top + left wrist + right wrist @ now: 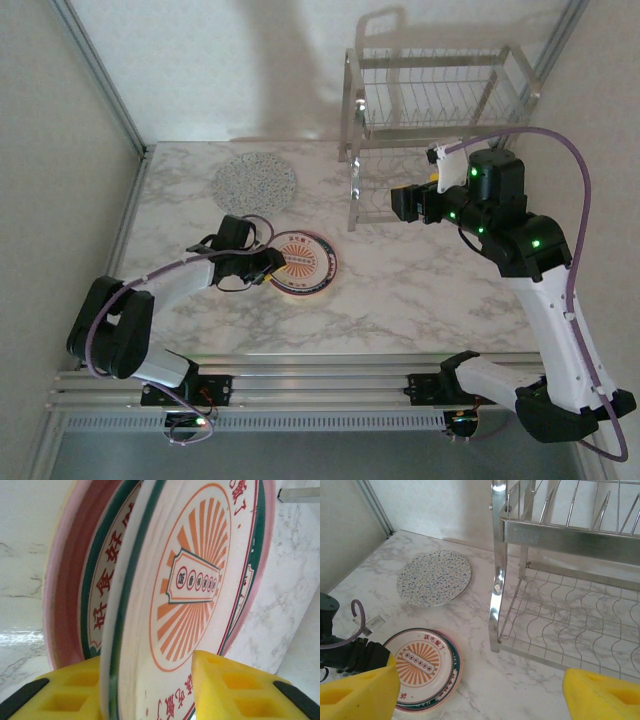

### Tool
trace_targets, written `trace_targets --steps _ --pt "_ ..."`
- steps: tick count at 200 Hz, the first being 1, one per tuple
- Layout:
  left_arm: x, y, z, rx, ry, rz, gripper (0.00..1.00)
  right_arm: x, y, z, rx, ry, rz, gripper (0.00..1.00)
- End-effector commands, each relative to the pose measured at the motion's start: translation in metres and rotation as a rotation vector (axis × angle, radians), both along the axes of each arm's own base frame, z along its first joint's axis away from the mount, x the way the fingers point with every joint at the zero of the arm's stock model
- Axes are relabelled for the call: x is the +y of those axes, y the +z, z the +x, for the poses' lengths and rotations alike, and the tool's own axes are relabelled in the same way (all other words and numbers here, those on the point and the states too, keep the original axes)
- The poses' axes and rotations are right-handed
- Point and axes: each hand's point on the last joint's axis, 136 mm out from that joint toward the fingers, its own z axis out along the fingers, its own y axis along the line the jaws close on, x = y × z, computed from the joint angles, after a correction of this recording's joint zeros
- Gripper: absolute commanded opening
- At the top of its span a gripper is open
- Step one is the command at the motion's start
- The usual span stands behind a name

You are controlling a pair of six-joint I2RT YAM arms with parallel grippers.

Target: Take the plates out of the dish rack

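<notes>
A stack of plates (305, 265) lies on the marble table. Its top plate (195, 580) is white with an orange sunburst centre and a dark teal rim. My left gripper (272, 262) is opening around that plate's left rim, one yellow finger (65, 690) under it and one on its face. That edge is raised off the pink-rimmed plate (75, 580) below. A grey-speckled plate (255, 182) lies flat further back. The chrome dish rack (430, 90) stands at the back right with no plates in its slots. My right gripper (408, 203) hovers open beside the rack's lower tier, holding nothing.
The rack's front leg (496, 595) and wavy wire lower shelf (580, 625) are just ahead of my right gripper (480, 695). A metal frame post (100, 75) and walls bound the table at left and back. Bare marble lies between the stack and the rack.
</notes>
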Motion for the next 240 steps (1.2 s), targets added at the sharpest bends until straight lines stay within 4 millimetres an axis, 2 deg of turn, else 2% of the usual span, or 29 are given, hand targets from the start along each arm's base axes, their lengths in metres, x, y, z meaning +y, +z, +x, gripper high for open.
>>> trace_targets --steps 1,65,119,177,192,208,229,240 --pt "0.004 -0.002 -0.005 0.036 -0.02 0.056 0.38 0.0 0.015 0.001 -0.039 -0.011 0.02 0.85" --pt "0.01 -0.007 -0.009 0.073 -0.024 0.103 0.39 0.001 0.015 0.002 -0.031 -0.008 0.028 0.85" --pt "0.018 -0.003 -0.009 0.077 -0.018 0.172 0.4 0.0 0.011 0.003 -0.014 -0.026 0.039 0.86" --pt "0.028 0.012 -0.003 0.052 0.003 0.232 0.49 -0.013 0.013 0.006 -0.03 -0.104 0.032 0.86" --pt "0.031 0.02 0.001 0.029 0.019 0.247 0.52 -0.021 0.016 0.008 -0.051 -0.15 0.031 0.86" --pt "0.035 0.032 0.006 0.0 0.046 0.261 0.6 -0.035 0.018 0.009 -0.083 -0.23 0.028 0.86" --pt "0.048 0.056 0.019 -0.073 0.123 0.271 0.71 -0.068 0.017 0.005 -0.128 -0.399 0.014 0.88" --pt "0.058 0.072 0.027 -0.12 0.183 0.256 0.79 -0.087 0.009 0.001 -0.136 -0.492 -0.002 0.9"
